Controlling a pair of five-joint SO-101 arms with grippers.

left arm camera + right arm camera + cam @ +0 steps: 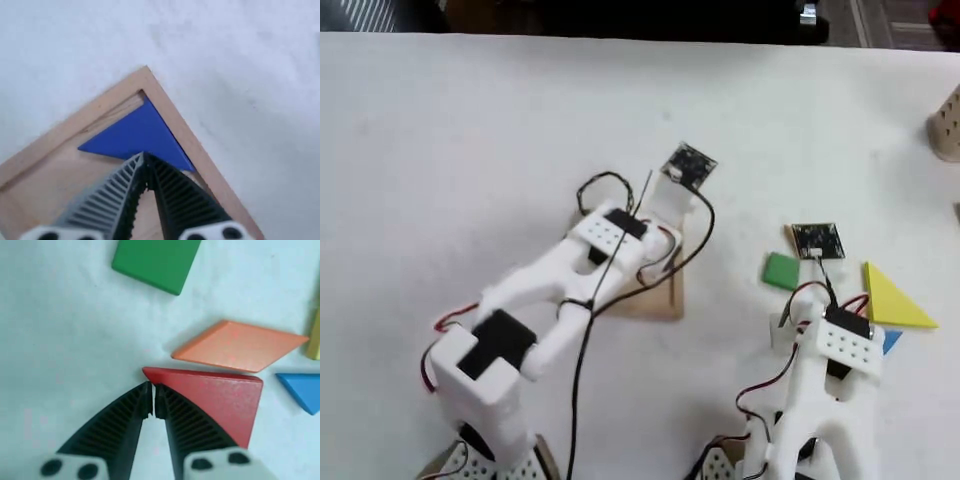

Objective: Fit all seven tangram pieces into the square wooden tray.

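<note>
Table (470,130): plain white, matte.
Tray (75,122): pale wood, raised rim.
Blue triangle (137,135): smooth, flat in the tray's corner; left gripper (146,159), jaws together, at its long edge.
Red triangle (220,400): glossy, on the table; right gripper (152,390), jaws together on nothing, at its corner.
Orange parallelogram (240,346): just beside red.

Dark blue triangle piece (137,135) fills one corner of the square wooden tray (100,107), rim tight on two sides. Bare wood floor shows beside it, but the left arm (555,280) hangs over the tray from above. Right side is crowded: red triangle piece (220,395), orange parallelogram piece (240,346) and light blue triangle piece (302,390) sit with narrow gaps, while a wider strip of white table (75,330) separates the green square piece (155,260).
</note>
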